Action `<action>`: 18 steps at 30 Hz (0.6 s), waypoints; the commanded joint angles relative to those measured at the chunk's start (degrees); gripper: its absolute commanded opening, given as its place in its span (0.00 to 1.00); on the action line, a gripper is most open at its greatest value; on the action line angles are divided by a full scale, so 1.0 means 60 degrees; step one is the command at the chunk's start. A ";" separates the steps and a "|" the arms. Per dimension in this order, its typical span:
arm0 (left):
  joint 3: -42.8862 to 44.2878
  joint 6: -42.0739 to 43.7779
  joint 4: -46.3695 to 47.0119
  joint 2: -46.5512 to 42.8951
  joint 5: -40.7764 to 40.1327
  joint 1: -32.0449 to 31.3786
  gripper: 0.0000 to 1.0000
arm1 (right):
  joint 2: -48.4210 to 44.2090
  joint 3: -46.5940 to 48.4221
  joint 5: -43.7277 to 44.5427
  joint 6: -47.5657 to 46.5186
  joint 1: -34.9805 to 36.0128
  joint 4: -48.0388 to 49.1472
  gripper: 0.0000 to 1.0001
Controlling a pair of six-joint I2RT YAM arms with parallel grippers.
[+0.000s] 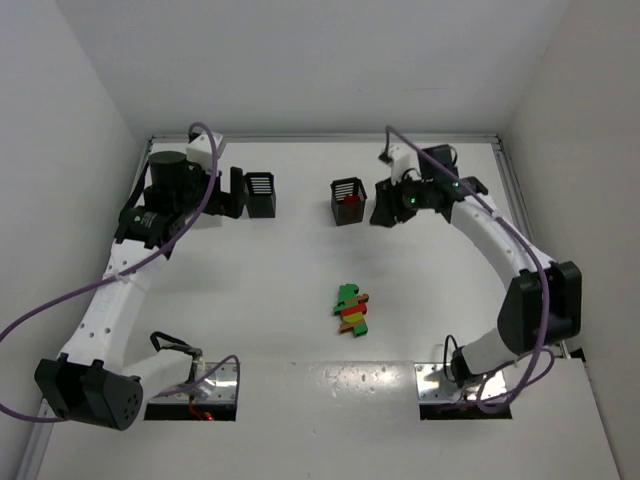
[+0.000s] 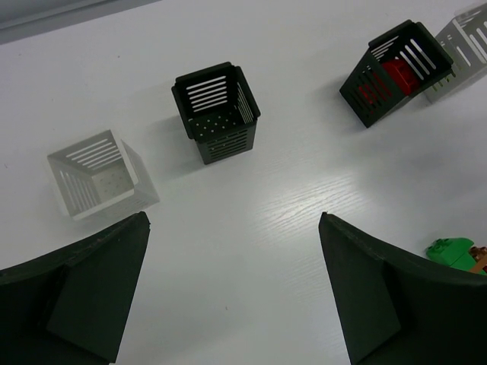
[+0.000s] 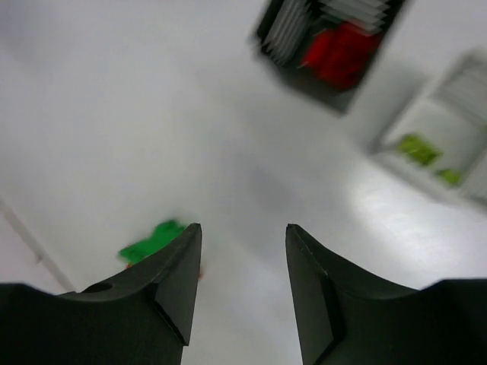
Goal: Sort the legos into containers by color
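Right gripper [image 3: 242,234] is held half-open and empty by the red-filled bin [image 1: 348,201]. Left gripper [image 2: 232,222] is held wide, empty, and the pile [image 1: 352,311] is probably up next.

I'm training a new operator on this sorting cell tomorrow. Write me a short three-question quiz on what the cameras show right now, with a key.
1. True or false: the left black slatted square bin and the right black slatted square bin both hold red plastic bricks.
2. In the right wrist view, the white slatted square bin holds bricks of which colour? A red, B yellow-green, C orange-brown.
3. Fill in: between the fingers of the right gripper there is ____.

Key
1. False: only the right one does; the left one is empty.
2. B: yellow-green bricks.
3. Nothing: the jaws stand apart over bare table.
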 commanded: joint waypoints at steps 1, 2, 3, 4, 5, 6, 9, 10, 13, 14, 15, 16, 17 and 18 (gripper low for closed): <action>-0.0020 -0.0202 0.0196 0.0054 -0.0103 -0.0160 1.00 | -0.0565 -0.1639 -0.1620 0.0628 0.0882 -0.0113 0.49; -0.0020 -0.0202 0.0196 0.0054 -0.0103 -0.0160 1.00 | -0.0668 -0.1962 -0.1737 0.0394 0.1102 -0.0113 0.49; -0.0020 -0.0202 0.0196 0.0054 -0.0103 -0.0261 1.00 | -0.0799 -0.2589 -0.1897 -0.0144 0.1554 0.0163 0.49; -0.0020 -0.0202 0.0196 0.0054 -0.0103 -0.0262 1.00 | -0.0946 -0.2856 -0.1899 -0.0498 0.1790 0.0253 0.49; -0.0020 -0.0100 0.0196 0.0054 -0.0103 -0.0262 1.00 | -0.1223 -0.3076 -0.1899 -0.0922 0.2024 0.0254 0.49; -0.0020 -0.0099 0.0196 0.0054 -0.0103 -0.0262 1.00 | -0.1312 -0.3368 -0.1899 -0.1854 0.2389 0.0254 0.49; -0.0020 0.0003 0.0196 0.0054 -0.0103 -0.0350 1.00 | -0.1313 -0.3459 -0.1229 -0.3439 0.2626 0.0240 0.47; -0.0020 0.0003 0.0196 0.0054 -0.0103 -0.0350 1.00 | -0.1168 -0.3459 -0.1051 -0.3736 0.2729 0.0152 0.45; -0.0020 0.0003 0.0196 0.0054 -0.0103 -0.0350 1.00 | -0.0977 -0.3371 -0.0583 -0.4673 0.2817 0.0019 0.43; -0.0107 0.0003 0.0196 0.0054 -0.0002 -0.0350 1.00 | -0.0976 -0.3284 -0.0581 -0.4836 0.2818 -0.0068 0.43; -0.0107 0.0003 0.0196 0.0054 -0.0001 -0.0350 1.00 | -0.0976 -0.3182 -0.0581 -0.4939 0.2818 -0.0199 0.43; -0.0108 0.0003 0.0196 -0.0033 -0.0001 -0.0350 1.00 | -0.0976 -0.3181 -0.0769 -0.5201 0.2818 -0.0418 0.44; -0.0108 0.0003 0.0196 -0.0034 -0.0001 -0.0350 1.00 | -0.0976 -0.3181 -0.0931 -0.5363 0.2905 -0.0913 0.47; -0.0195 0.0003 0.0196 -0.0034 -0.0001 -0.0350 1.00 | -0.0976 -0.3181 -0.1222 -0.5495 0.2906 -0.1092 0.48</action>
